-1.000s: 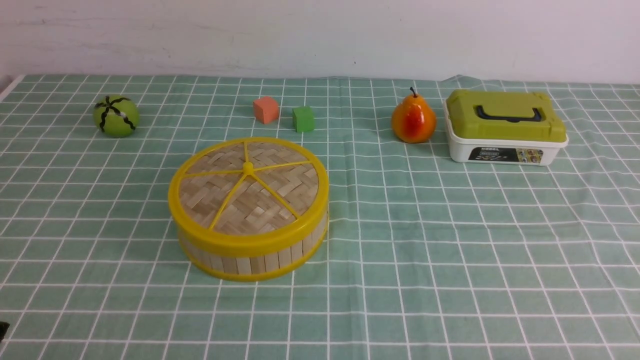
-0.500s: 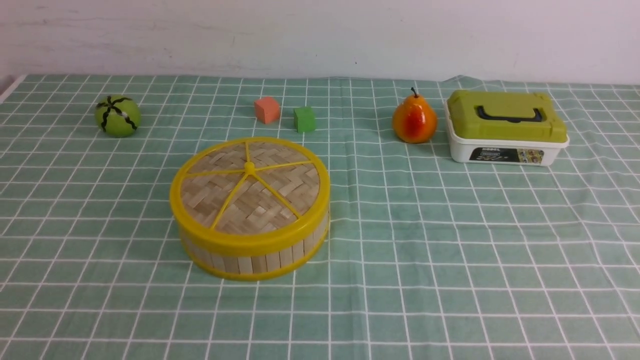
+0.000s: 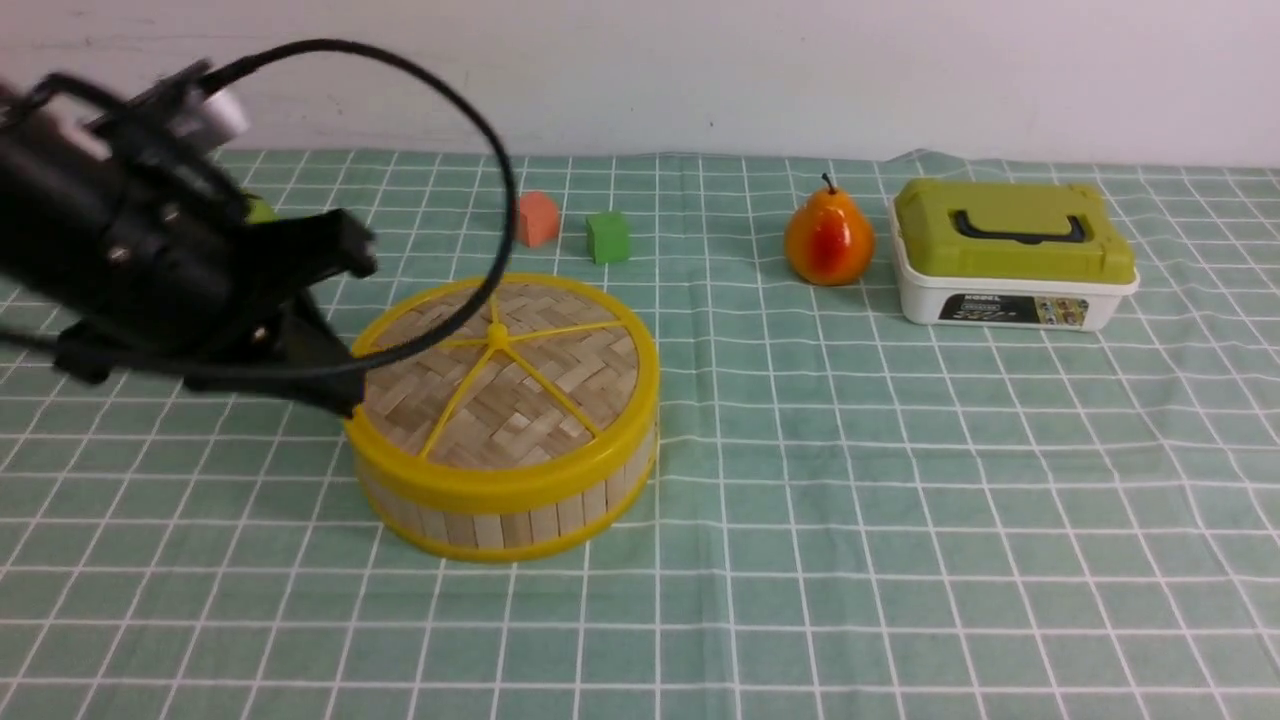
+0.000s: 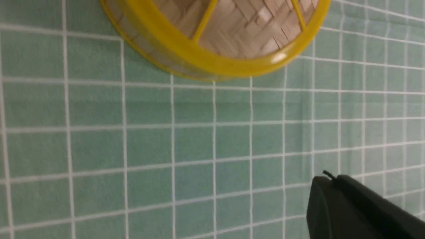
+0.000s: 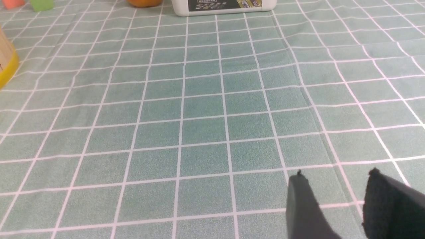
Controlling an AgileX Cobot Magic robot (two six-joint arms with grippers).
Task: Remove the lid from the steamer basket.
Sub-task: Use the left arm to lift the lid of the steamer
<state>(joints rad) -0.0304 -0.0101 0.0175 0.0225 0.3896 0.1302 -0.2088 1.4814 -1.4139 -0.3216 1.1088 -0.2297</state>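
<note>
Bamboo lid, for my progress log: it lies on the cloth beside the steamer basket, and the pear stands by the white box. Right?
No: the front view shows the bamboo lid seated on the steamer basket, not beside it. The pear does stand by the white box.

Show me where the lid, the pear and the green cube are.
lid (image 3: 500, 388), front view, on the woven top between two spokes.
pear (image 3: 828, 245), front view, on the middle of its body.
green cube (image 3: 607, 240), front view, on its front face.
</note>
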